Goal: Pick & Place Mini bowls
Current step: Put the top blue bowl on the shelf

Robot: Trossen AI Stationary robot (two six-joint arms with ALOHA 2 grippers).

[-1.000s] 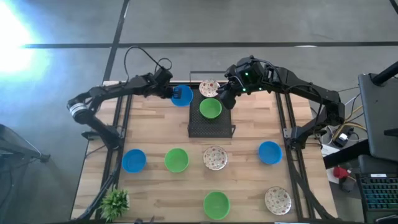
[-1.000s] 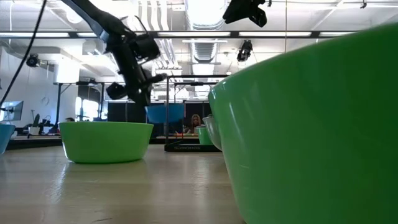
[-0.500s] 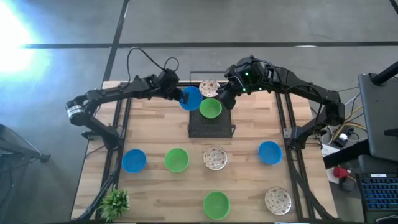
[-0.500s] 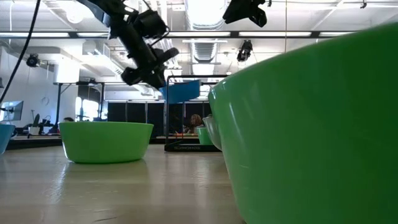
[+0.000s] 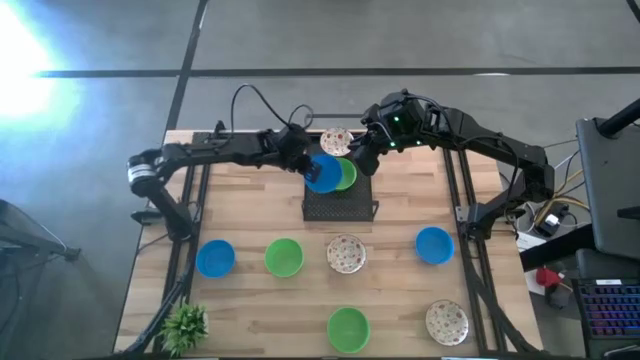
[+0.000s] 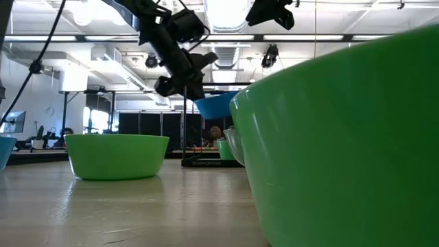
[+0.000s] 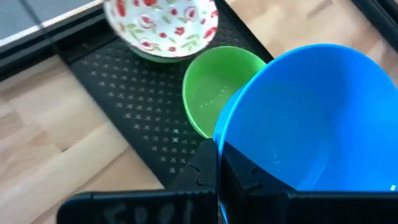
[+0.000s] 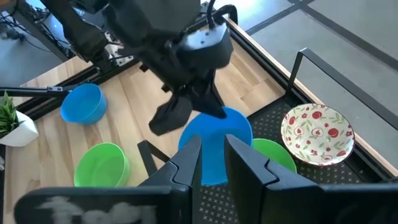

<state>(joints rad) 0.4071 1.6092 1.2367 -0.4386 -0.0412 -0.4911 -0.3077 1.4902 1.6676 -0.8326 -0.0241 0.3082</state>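
**Blue bowl carried over the tray, just above the green one**

Wooden tabletop (image 5: 390,250) fills the high view, with a black tray (image 5: 340,200) at its far edge. The left hand (image 5: 303,163) reaches in from the left side, pinching a blue bowl (image 5: 322,172) by its rim; the bowl hangs over the tray and overlaps the green bowl (image 5: 345,175) already sitting there. A floral bowl (image 5: 336,140) lies at the tray's far end. The right hand (image 5: 362,158) waits just on the other side of the green bowl. Six more bowls are spread over the nearer tabletop, well apart from both hands.

At table height, an office hall stretches behind. The left hand (image 6: 180,77) holds the blue bowl (image 6: 216,105) clear of the surface, tilted, above the tray (image 6: 206,162).

From the left wrist, the fingers (image 7: 214,168) clamp the blue bowl's (image 7: 311,118) rim. The green bowl (image 7: 214,96) sits directly beyond and below it, touching the floral bowl (image 7: 161,25).

From the right wrist, its own fingers (image 8: 186,165) stand slightly apart with nothing between them, pointing at the blue bowl (image 8: 214,143).

My judgement: the drop turns on the blue bowl lying slightly to the left arm's side of the green one, so a short carry onward and toward the near side would bring it over the tray's free part.
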